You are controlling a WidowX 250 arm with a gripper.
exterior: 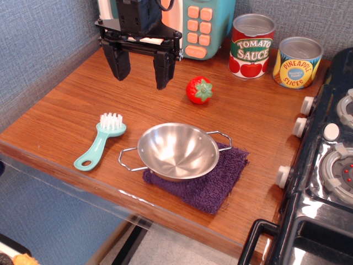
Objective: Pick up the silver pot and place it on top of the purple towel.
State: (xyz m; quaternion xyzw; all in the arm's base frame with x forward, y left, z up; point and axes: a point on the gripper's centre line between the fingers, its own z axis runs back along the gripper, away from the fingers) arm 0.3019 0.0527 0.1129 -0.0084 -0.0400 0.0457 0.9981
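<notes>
The silver pot [177, 150] is a shallow shiny steel bowl with two wire loop handles. It rests upright on the purple towel [215, 184], which lies flat near the table's front edge. The pot's left handle hangs past the towel over the wood. My gripper [141, 70] is black, open and empty. It hangs above the back left of the table, well away from the pot, with its fingers [164, 70] pointing down.
A teal dish brush [100, 141] lies left of the pot. A red toy strawberry [199, 90] sits behind it. A tomato sauce can [252, 46] and a pineapple can [297, 62] stand at the back right. A toy microwave [199, 26] is behind my gripper. A toy stove [325, 165] borders the right.
</notes>
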